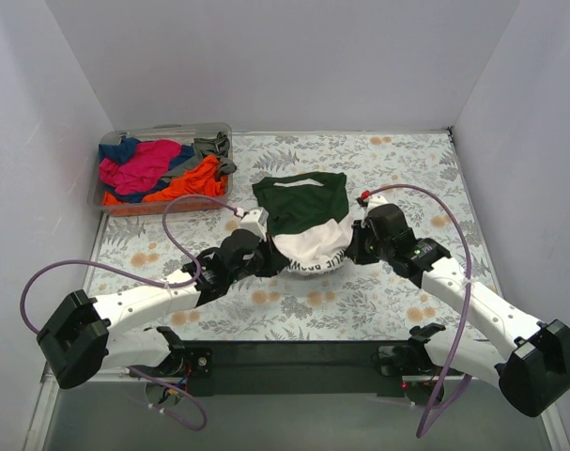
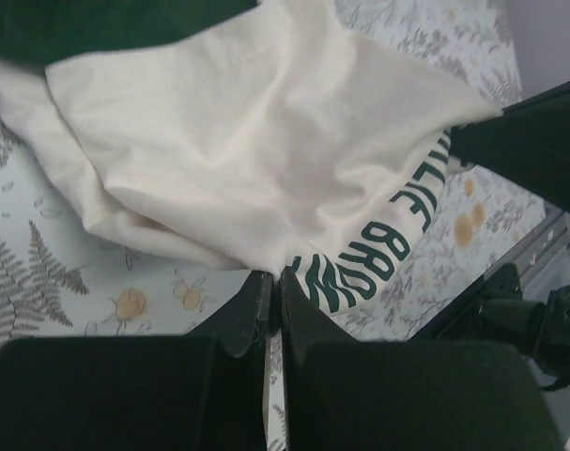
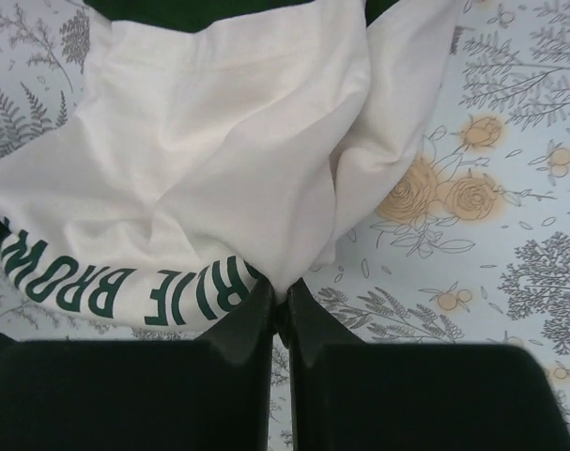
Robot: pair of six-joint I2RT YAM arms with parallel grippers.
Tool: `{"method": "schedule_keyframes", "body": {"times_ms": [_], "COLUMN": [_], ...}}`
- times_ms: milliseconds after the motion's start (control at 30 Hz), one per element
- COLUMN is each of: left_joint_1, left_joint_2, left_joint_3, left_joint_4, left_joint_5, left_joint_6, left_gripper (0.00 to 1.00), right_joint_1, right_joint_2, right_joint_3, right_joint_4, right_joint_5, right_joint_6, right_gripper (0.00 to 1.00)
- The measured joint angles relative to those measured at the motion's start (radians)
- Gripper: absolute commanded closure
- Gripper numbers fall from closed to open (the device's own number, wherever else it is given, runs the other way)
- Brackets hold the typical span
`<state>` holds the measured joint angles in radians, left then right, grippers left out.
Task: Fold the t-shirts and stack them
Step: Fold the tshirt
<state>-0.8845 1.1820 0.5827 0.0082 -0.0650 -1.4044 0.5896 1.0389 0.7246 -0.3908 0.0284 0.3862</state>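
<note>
Top external view: left jaws and right jaws each pinch shut on the near edge of the cream t-shirt point(image 1: 308, 241), lifting it, probably to fold it. Beyond the shirt, far left, other t-shirts point(image 1: 158, 169) wait in the clear bin point(image 1: 162, 130).

Both arms at a bunched cream t-shirt point(image 1: 311, 237) on a floral table point(image 1: 411, 178).

The cream t-shirt, dark green over its far half and with dark print along its near edge, lies crumpled. The left gripper point(image 1: 270, 261) meets its near-left edge and the right gripper point(image 1: 352, 246) its right edge. Far to its left, a clear bin point(image 1: 162, 130) holds a heap of magenta, orange, blue and grey t-shirts point(image 1: 158, 171).
</note>
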Motion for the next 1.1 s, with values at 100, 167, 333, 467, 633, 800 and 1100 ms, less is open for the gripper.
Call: {"method": "schedule_keyframes", "body": {"times_ms": [100, 167, 333, 467, 633, 800, 1100], "left_joint_1": [0.026, 0.048, 0.071, 0.071, 0.071, 0.071, 0.071], "left_joint_2": [0.0, 0.0, 0.005, 0.002, -0.054, -0.112, -0.218], "left_joint_3": [0.049, 0.065, 0.094, 0.094, 0.089, 0.088, 0.078], "left_joint_4": [0.035, 0.069, 0.111, 0.103, 0.049, -0.018, -0.116], "left_joint_5": [-0.022, -0.026, -0.017, 0.018, 0.071, 0.172, 0.322], "left_joint_6": [0.031, 0.051, 0.1, 0.123, 0.145, 0.167, 0.173], "left_gripper": [1.0, 1.0, 1.0, 1.0, 1.0, 1.0, 1.0], "right_joint_1": [0.0, 0.0, 0.0, 0.0, 0.0, 0.0, 0.0], "right_joint_2": [0.005, 0.014, 0.035, 0.032, -0.009, -0.073, -0.129], "right_joint_3": [0.031, 0.052, 0.1, 0.11, 0.145, 0.2, 0.209], "right_joint_4": [0.002, 0.006, 0.021, -0.007, -0.133, -0.256, -0.423], "right_joint_5": [0.048, 0.072, 0.081, 0.068, 0.045, -0.003, -0.132], "right_joint_6": [-0.01, -0.021, -0.047, -0.061, -0.087, -0.111, -0.143], "right_gripper": [0.99, 0.99, 0.99, 0.99, 0.99, 0.99, 0.99]}}
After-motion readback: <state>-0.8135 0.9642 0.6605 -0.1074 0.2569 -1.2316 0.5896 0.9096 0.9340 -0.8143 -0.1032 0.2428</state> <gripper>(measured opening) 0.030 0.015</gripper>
